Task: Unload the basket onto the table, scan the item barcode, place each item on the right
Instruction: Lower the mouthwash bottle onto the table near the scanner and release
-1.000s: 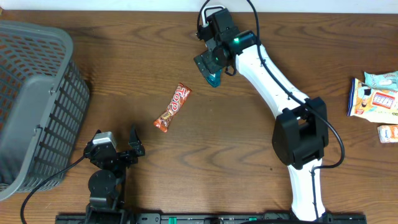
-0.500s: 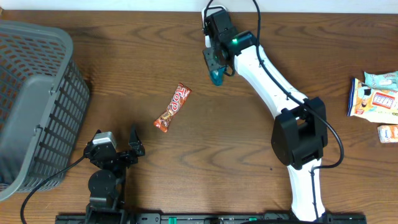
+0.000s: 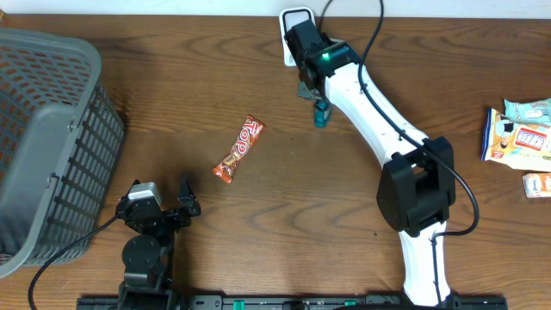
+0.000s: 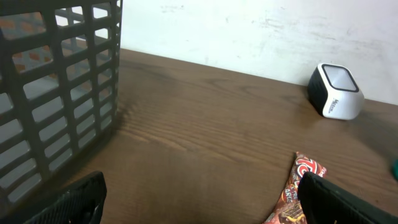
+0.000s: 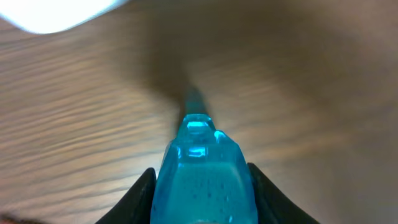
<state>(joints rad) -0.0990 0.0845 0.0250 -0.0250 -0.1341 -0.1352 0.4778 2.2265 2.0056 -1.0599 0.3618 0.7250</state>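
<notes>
Two arms were at the table (image 3: 344,215), and only one was engaged. The right gripper (image 5: 200,186) was closed on a blue item (image 3: 321,113). In the right wrist view its dark fingers (image 5: 144,190) pressed against both flanks of the translucent blue body. The left gripper (image 4: 202,193) stood wide open and empty near the front edge, close to the basket (image 3: 52,138) and well apart from the work.

The blue item was held off the table near the far edge, its long axis running straight out from the fingers, narrow tip foremost. The scanner (image 4: 336,91), a small white unit, sat at the far edge just beyond the right wrist. In the right wrist view only a blurred white patch showed at the upper left, so the item's tip pointed past the scanner to one side rather than at its window.

No barcode could be made out on the item in any view. In my judgement the next move depended on turning the item toward that window. A candy bar (image 3: 240,149) lay loose on the table between the two arms, nearer the left arm and untouched.
</notes>
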